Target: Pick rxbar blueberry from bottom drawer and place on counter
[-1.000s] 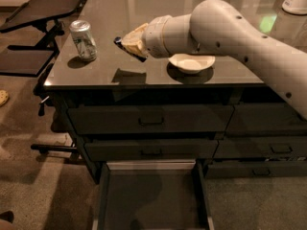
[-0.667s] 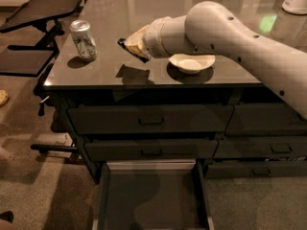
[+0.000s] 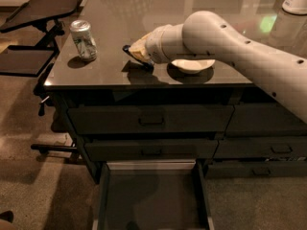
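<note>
Gripper [image 3: 135, 53]: seen low over the front of the counter [image 3: 120, 13], between a drink can [image 3: 83, 40] and a white dish [image 3: 193, 65].
Rxbar blueberry [image 3: 128, 50]: dark wrapper glimpsed at the gripper's tip.
Bottom drawer [image 3: 151, 195]: shown pulled open.

Gripper [image 3: 139, 52] with rxbar blueberry [image 3: 127, 50] over counter [image 3: 120, 13], between can [image 3: 83, 40] and bowl [image 3: 194, 65]

High front camera looks down at counter [image 3: 120, 13] beneath jaws.
</note>
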Motion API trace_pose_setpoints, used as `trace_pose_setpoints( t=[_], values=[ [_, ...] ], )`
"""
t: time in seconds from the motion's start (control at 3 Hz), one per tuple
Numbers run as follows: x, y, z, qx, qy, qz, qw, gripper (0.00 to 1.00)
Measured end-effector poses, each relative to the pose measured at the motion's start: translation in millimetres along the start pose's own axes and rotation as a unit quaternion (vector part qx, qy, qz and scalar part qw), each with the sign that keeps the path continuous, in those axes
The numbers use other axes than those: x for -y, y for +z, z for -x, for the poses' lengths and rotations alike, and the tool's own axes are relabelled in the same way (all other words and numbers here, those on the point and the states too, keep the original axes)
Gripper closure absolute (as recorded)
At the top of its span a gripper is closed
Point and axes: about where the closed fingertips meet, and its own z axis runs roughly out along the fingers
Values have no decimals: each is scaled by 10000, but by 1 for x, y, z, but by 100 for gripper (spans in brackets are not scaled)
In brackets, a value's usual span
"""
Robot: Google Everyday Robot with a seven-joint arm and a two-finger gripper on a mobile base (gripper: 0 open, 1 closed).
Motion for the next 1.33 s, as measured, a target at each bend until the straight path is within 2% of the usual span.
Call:
trace_pose_setpoints(
  t=[1.0,1.33],
  values=[
    [-7,13,-6,-40,-87,214,9997,13],
    [-7,13,-6,-40,-88,218,9997,0]
  ],
)
